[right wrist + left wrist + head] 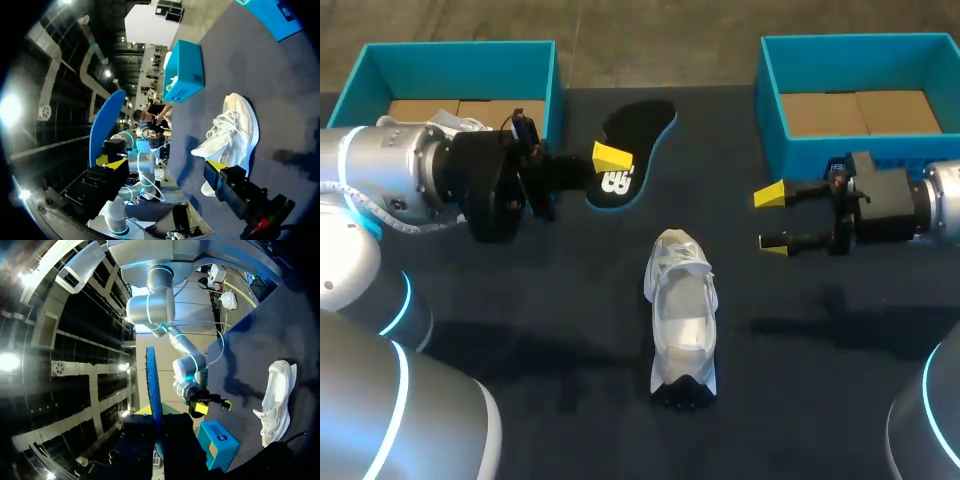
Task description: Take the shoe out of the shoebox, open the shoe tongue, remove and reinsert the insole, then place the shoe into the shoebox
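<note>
A white shoe point(682, 315) lies on the dark table, toe toward the back edge, mouth facing up. Its black insole point(625, 150) with a blue edge is held up off the table with my left gripper point(610, 158) shut on its heel end. The left wrist view shows the insole point(152, 390) edge-on between the fingers of that gripper point(157, 412), with the shoe point(277, 400) off to one side. My right gripper point(770, 218) hangs open and empty to the right of the shoe. In the right wrist view my right gripper point(165, 165) points at the shoe point(232, 130) and the blue insole point(105, 125).
Two teal shoeboxes with brown cardboard floors stand at the back: one at the left point(460, 46) behind my left arm, one at the right point(820, 155) just behind my right gripper. Dark cloth covers the table around the shoe.
</note>
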